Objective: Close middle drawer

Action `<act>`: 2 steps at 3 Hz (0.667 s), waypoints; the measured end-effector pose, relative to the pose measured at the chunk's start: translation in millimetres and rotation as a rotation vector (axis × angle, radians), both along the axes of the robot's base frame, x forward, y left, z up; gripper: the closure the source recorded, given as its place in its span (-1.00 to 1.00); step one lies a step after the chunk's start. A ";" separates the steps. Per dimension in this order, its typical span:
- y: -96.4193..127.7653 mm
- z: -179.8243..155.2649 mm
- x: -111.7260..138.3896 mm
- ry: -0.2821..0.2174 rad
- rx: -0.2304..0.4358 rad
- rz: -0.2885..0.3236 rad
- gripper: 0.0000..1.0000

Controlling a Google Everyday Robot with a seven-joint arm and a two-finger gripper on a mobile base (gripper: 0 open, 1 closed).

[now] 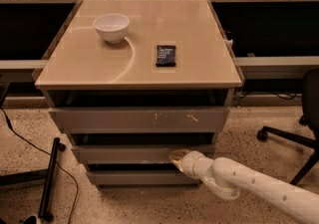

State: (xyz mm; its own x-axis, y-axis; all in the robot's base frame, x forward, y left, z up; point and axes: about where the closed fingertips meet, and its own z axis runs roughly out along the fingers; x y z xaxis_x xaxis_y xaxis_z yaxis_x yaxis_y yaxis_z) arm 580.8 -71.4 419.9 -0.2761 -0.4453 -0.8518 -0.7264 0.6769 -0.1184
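Note:
The middle drawer (124,154) is a wide grey-brown plain front below the taller scratched top front (139,119). It stands only slightly proud of the cabinet, with a dark gap above it. My gripper (175,157) is at the end of the white arm (249,183) coming from the lower right. Its tip touches the right part of the middle drawer's front. The lowest front (142,177) sits below it.
A white bowl (111,27) and a dark flat packet (166,55) lie on the beige cabinet top (199,44). An office chair base (294,138) stands at the right. A black stand leg (50,178) and cable lie on the floor at the left.

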 end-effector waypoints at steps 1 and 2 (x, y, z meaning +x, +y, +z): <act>-0.3 0.1 7.0 -0.003 0.002 -0.003 1.00; -19.4 -1.3 -6.9 0.048 0.034 0.001 1.00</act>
